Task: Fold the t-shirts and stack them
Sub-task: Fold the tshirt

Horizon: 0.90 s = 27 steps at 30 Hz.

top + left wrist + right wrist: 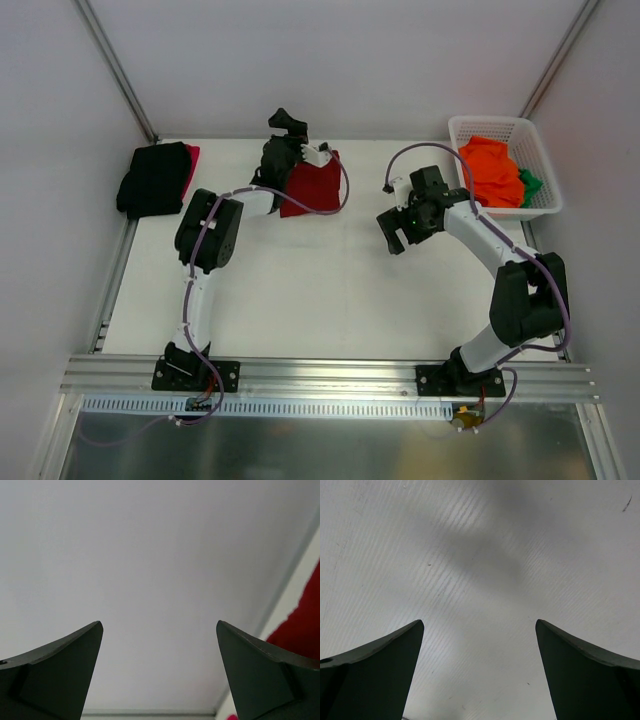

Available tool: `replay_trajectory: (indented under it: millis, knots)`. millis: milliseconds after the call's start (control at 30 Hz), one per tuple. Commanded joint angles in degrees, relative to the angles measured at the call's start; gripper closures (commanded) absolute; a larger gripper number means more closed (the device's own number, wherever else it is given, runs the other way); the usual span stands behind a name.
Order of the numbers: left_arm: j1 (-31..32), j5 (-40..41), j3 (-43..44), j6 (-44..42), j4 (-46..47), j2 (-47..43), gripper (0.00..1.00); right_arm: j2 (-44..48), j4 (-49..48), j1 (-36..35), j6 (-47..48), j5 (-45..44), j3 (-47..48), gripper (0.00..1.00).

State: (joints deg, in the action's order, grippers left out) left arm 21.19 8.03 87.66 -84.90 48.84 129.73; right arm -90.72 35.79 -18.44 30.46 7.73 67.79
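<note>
Your left gripper [288, 121] and right gripper [396, 232] both gape wide, holding nothing. The dark red t-shirt [312, 190] lies folded roughly square by your left wrist. The soft black t-shirt [152, 180] sits far left, and the crumpled orange t-shirt [492, 170] fills the white lattice basket [490, 122].

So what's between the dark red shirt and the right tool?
Nothing. The top view shows only bare table between the dark red shirt and the right tool.

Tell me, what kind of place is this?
Probably a robot test lab, not a home: a left arm and right arm bolted to a metal rail, a white table inside plain walls, and a lattice basket of t-shirts.
</note>
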Motion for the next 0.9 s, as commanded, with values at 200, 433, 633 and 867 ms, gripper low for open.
replay_trajectory:
  millis: [200, 433, 633, 867]
  knots:
    - [2.1, 0.75, -6.44, -11.69, 15.33, 4.19, 0.01, 0.98, 0.07, -0.46, -0.4, -0.78, 0.15, 0.01]
    - [1.57, 10.5, -3.37, -11.6, -12.26, 12.56, 0.01, 1.42, 0.07, -0.46, -0.22, -0.34, -0.11, 0.01]
    - [1.57, 13.32, -3.2, -11.25, -9.82, 12.56, 0.01, 0.89, 0.07, -0.46, -0.31, 0.01, 0.33, 0.01]
    - [1.92, 14.9, 1.45, -3.27, -5.32, 10.64, 0.01, 1.25, 0.07, -0.46, -0.4, -0.17, 0.06, 0.01]
